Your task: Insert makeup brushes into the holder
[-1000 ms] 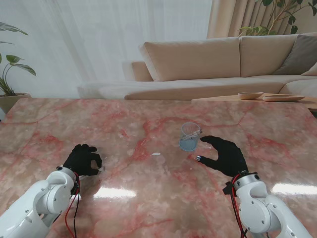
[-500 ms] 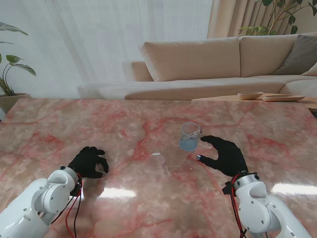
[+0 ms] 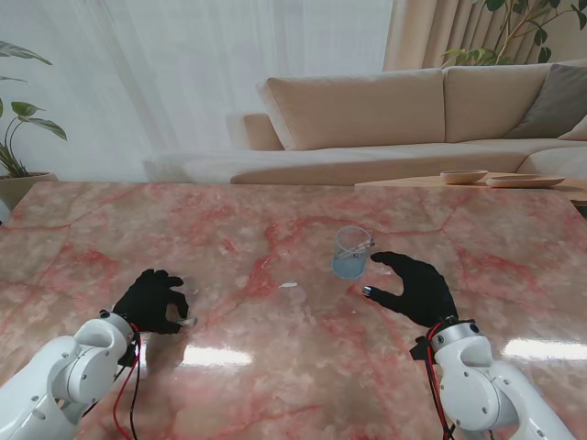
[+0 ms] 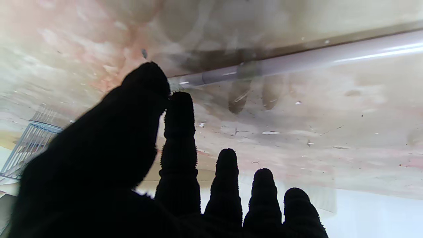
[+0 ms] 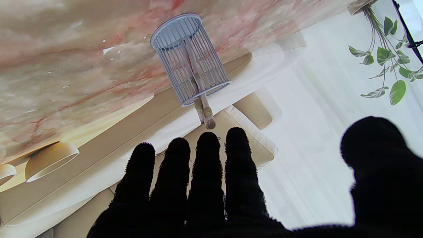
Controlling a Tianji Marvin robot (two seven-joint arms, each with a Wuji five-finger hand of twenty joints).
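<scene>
The left hand (image 3: 152, 300) pinches a brush (image 4: 297, 59) between thumb and forefinger, seemingly against the counter (image 3: 275, 367). The right hand (image 3: 417, 286) rests spread and empty just beside the holder (image 3: 351, 253), which already has two brushes (image 5: 204, 110) inside.

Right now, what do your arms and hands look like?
Both arms are smooth, rounded white shells. Each ends in a five-finger hand in a fuzzy black glove: the left hand and the right hand. Thin red and black cables loop from the left wrist along the arm, and red cables run down from the right wrist. I see no markings.
</scene>
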